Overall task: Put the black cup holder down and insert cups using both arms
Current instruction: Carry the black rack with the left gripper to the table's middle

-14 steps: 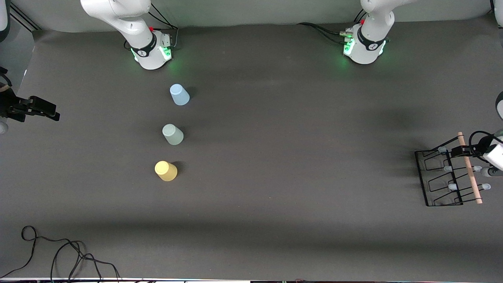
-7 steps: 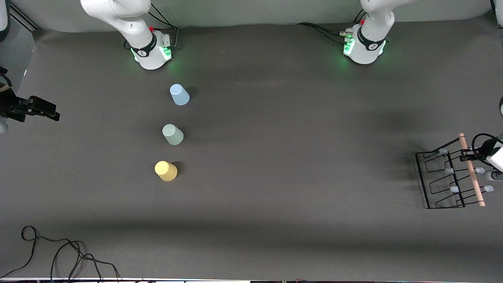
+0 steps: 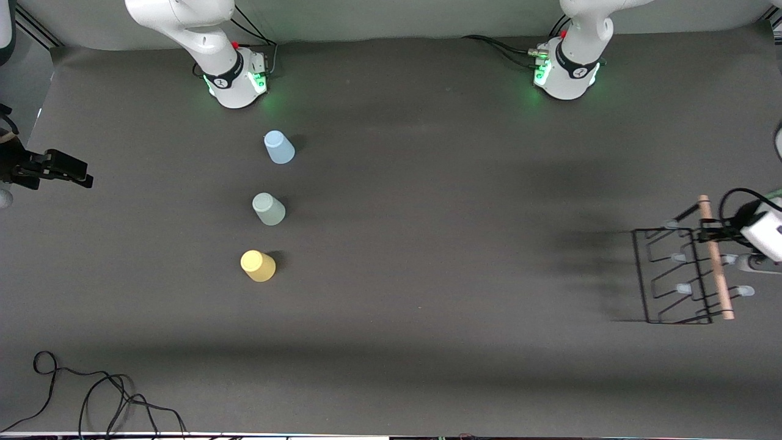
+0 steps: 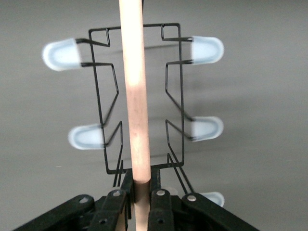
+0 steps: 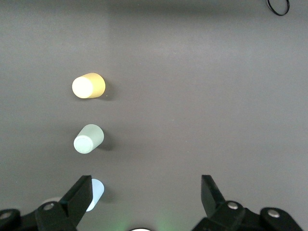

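No legible writing on black cup holder or cups

You see a black wire cup holder with a light wooden rod handle and pale bluish peg tips. The three cups are plain: light blue cup, pale grey-green cup, yellow cup. The table is dark grey, and the white arms' bases glow green.
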Available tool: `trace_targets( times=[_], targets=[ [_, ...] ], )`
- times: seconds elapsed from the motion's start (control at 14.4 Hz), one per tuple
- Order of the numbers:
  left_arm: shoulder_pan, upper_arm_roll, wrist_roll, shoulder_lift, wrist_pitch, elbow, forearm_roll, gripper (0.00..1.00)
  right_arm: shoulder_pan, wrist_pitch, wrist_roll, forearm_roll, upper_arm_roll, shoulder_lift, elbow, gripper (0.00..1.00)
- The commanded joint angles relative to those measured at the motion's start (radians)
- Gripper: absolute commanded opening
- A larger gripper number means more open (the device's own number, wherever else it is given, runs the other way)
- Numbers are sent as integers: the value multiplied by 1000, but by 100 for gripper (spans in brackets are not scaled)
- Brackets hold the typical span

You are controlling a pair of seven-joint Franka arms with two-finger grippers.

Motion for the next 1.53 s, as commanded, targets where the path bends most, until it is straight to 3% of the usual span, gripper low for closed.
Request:
trace_targets(
  times=[0.0,0.42,0.76,1.11,1.46],
  targets=[
    [-138,8,-181,-30,-22,17,-50,0,-3,-8,3,17,2,-6,-2,100],
    [-488,7,-600,16,-2,69,-52,0,-3,-8,2,17,2,-6,-2,100],
    [-757,7,-740,54,3,74,-53,0,-3,-8,-1,17,2,-6,-5,100],
    [-933,7,-924,177,81,157,-96,0,-3,-8,-1,17,2,-6,-5,100],
    [-1009,2,-1030,251,162,164,-96,0,-3,-28,-1,17,2,-7,-5,100]
  ],
)
